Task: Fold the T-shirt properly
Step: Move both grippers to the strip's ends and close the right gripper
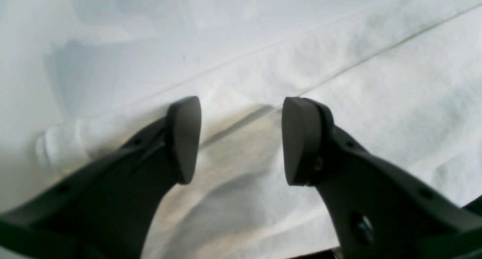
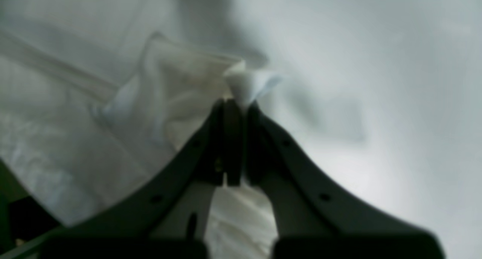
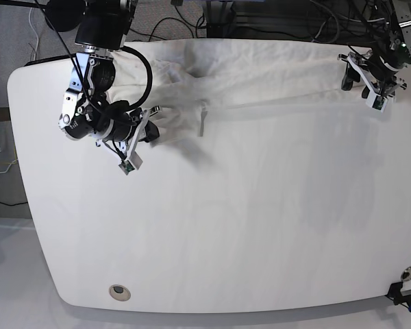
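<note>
The T-shirt (image 3: 260,75) lies stretched along the far edge of the white table, plain white side up; no print shows. In the base view my right gripper (image 3: 153,125), on the left, is shut on a bunched part of the shirt's left end. The right wrist view shows its jaws closed (image 2: 241,108) on a pinch of white fabric (image 2: 248,84), with the cloth (image 2: 162,101) lifted into folds. My left gripper (image 3: 365,81) is at the shirt's right end. In the left wrist view it is open (image 1: 241,140) just above the fabric and a hem seam (image 1: 376,52), holding nothing.
The white tabletop (image 3: 226,240) reaches toward the front. A round hole (image 3: 120,293) is at the front left and a black clamp (image 3: 401,293) at the front right edge. Cables and dark equipment (image 3: 274,17) lie behind the table's far edge.
</note>
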`<state>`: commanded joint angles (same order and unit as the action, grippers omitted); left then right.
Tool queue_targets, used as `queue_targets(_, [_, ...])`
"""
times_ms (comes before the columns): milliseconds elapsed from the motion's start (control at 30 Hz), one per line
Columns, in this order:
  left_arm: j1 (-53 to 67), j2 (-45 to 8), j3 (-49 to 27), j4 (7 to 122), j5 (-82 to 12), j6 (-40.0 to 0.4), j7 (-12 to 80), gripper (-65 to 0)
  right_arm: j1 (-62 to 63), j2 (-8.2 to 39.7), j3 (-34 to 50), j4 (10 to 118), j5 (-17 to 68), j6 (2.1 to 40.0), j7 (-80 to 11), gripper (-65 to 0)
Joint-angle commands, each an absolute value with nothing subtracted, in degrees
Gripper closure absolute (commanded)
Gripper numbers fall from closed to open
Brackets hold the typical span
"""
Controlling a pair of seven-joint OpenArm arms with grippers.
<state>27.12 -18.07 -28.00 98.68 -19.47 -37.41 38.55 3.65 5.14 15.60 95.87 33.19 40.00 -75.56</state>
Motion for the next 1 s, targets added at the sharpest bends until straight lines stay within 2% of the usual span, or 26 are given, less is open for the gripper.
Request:
queue_targets(133, [27.1,-18.1,-28.0,98.7,-19.5,-37.4,38.5,-32.1,0.7,6.5,15.5,100.2,38.1,40.0,-76.7,0.0])
queue_targets(500, [27.0,-18.2,-26.7,98.7,-19.5,-37.1,38.5,-32.1,-10.9,7.8,15.4,111.6,38.5,40.0,-76.8,0.0])
queue_targets(700, [27.0,-18.2,-26.4,98.7,-19.5,-37.1,38.5,-32.1,-16.6,7.9,15.5,112.4,38.7,40.0,-76.8,0.0])
queue_targets(767, [27.0,-18.2,-26.3,98.7,-19.5,-37.1,38.5,-32.1,-18.2,8.7,15.5,112.4,40.7,40.0,-76.8,0.0])
queue_targets(933, [26.4,-18.2,-26.4,98.7,-19.4,-37.1,38.5,-32.1,-21.1,13.4,15.5,112.4,51.9,40.0,-76.8,0.0])
queue_targets(1000, [26.4,-18.2,-26.4,98.7,-19.4,-37.1,38.5,-32.1,-21.4,14.5,15.5,112.4,52.8,40.0,-76.8,0.0])
